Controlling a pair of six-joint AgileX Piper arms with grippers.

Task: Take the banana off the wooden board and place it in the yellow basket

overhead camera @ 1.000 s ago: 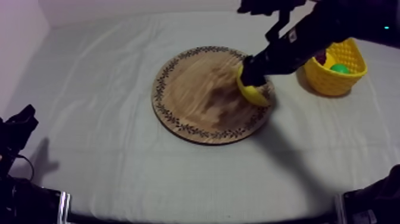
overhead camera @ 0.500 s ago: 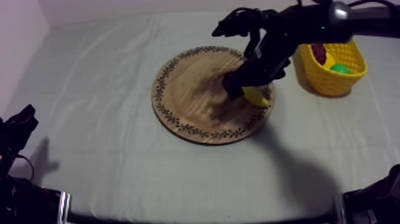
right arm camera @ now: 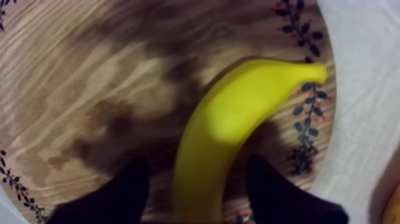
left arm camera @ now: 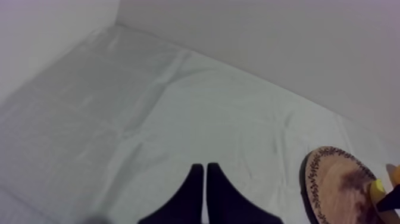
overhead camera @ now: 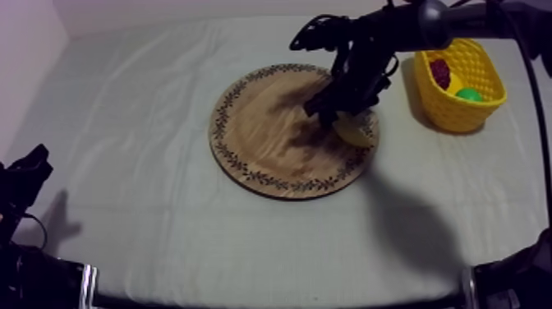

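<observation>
The yellow banana [overhead camera: 355, 131] lies on the right side of the round wooden board [overhead camera: 263, 123], close to its patterned rim. My right gripper [overhead camera: 335, 113] hangs low over it. In the right wrist view the black fingers [right arm camera: 122, 190] stand open on either side of the banana [right arm camera: 238, 119], with a small gap at each side, above the board [right arm camera: 89, 77]. The yellow basket [overhead camera: 480, 70] stands to the right of the board. My left gripper [overhead camera: 29, 168] rests at the table's left edge, and its fingers [left arm camera: 193, 193] lie together as a wedge.
A dark red fruit [overhead camera: 441, 72] and a green fruit [overhead camera: 469, 94] lie in the basket. From the left wrist, the board [left arm camera: 333, 190] shows far off across bare cloth. The right arm reaches across the board's back right rim.
The right arm has swung left and turned over the board's back edge, and its gripper now stands more upright over the banana. The banana has stayed put. The left arm is still.
</observation>
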